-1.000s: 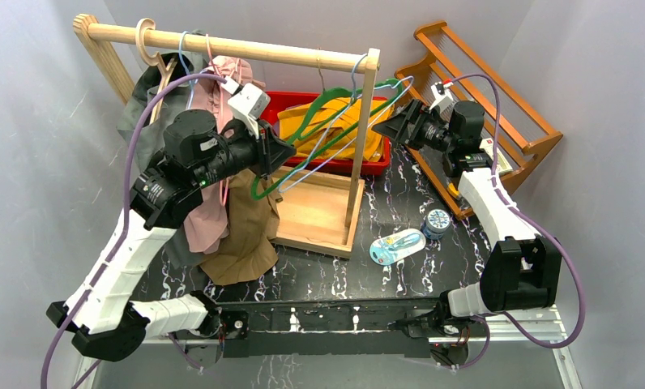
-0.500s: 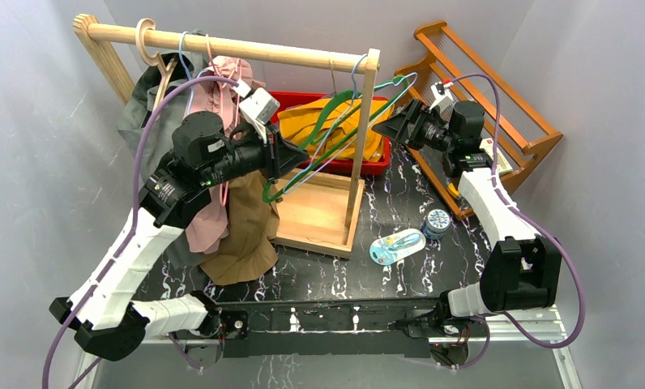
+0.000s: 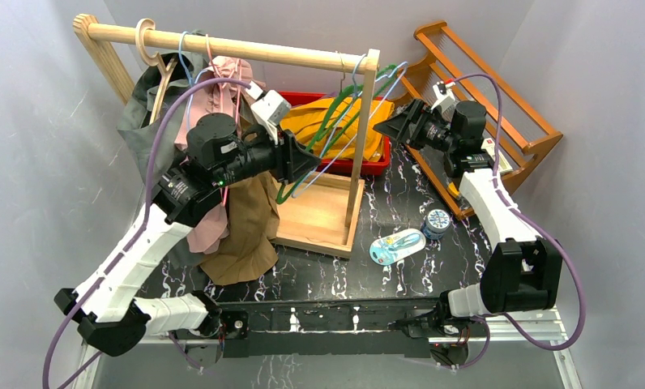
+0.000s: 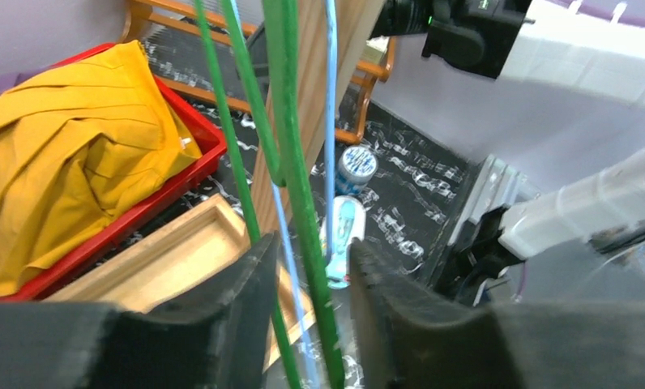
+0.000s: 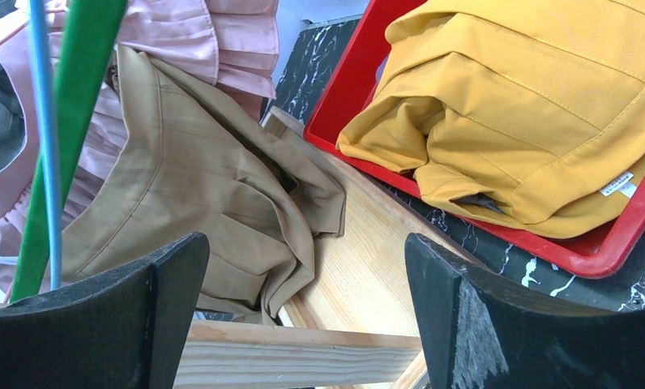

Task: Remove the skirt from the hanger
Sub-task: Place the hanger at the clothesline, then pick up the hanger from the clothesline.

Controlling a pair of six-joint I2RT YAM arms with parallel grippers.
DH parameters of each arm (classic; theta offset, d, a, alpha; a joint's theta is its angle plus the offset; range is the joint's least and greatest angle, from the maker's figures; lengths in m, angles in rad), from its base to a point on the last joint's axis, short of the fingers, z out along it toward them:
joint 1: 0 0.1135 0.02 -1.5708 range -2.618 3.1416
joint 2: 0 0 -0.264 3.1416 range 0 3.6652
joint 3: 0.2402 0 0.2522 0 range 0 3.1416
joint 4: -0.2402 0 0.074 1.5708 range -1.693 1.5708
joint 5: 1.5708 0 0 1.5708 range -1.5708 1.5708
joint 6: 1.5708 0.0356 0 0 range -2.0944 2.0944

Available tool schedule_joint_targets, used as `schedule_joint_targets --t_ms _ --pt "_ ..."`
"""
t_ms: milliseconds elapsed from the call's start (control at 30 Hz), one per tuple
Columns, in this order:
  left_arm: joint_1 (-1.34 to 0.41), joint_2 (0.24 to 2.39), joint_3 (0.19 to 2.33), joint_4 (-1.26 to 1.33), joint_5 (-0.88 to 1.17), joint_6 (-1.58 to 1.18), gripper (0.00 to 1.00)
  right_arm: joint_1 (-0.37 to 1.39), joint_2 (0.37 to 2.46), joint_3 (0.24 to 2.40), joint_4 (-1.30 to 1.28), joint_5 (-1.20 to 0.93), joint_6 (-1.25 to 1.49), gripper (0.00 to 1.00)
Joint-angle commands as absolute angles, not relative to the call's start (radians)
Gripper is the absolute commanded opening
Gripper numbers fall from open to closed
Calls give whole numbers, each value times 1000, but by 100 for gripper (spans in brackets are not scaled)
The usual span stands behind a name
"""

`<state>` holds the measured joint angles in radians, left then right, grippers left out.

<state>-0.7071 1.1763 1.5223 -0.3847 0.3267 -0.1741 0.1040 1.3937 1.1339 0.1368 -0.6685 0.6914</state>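
One green hanger (image 4: 291, 121); left gripper (image 4: 313, 253) straddles it — loosely.

Thin green hanger (image 4: 291, 162), bare, steeply tilted, loose between the parted fingers of the left gripper (image 4: 311, 267), blue hanger (image 4: 330, 121) close alongside. Mustard-yellow skirt (image 5: 530, 113) off it, lying crumpled and folded in the red bin (image 5: 595, 253), small white label showing at one edge.

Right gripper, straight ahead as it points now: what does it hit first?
Likely the clothes rack's pale wooden upright post, crossing just beyond the open right gripper; the tan hanging garment lies behind it. Depth uncertain.
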Motion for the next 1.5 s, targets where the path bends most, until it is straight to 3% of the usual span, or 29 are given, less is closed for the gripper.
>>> schedule_joint_targets --t_ms 0,200,300,433,533,733,767,900,1067,1267,1467 --pt "-722 1123 1484 -371 293 -179 43 98 1350 1139 186 -675 671 98" --pt "-722 1070 1516 -483 210 -175 79 95 1342 1135 172 -675 653 98" --pt "-722 1067 1579 -581 167 -187 89 93 1338 1130 165 -677 642 98" --pt "-722 1048 1695 -745 25 -196 92 85 1343 1123 164 -694 622 98" --pt "-722 1090 1874 -941 -335 -249 94 76 1348 1125 139 -713 579 98" --pt "-721 1324 2174 -1049 -534 -212 96 57 1336 1138 100 -740 534 98" --pt "-722 1344 2191 -1053 -556 -206 94 56 1331 1137 100 -741 532 98" --pt "-709 1429 2241 -1044 -595 -195 71 53 1324 1137 97 -742 531 98" --pt "-682 1457 2240 -1012 -614 -195 65 49 1314 1138 92 -746 534 98" --pt "-663 1418 2173 -969 -561 -190 82 48 1312 1137 91 -752 538 98" --pt "-663 1406 2227 -985 -544 -184 86 48 1318 1124 108 -761 554 98"
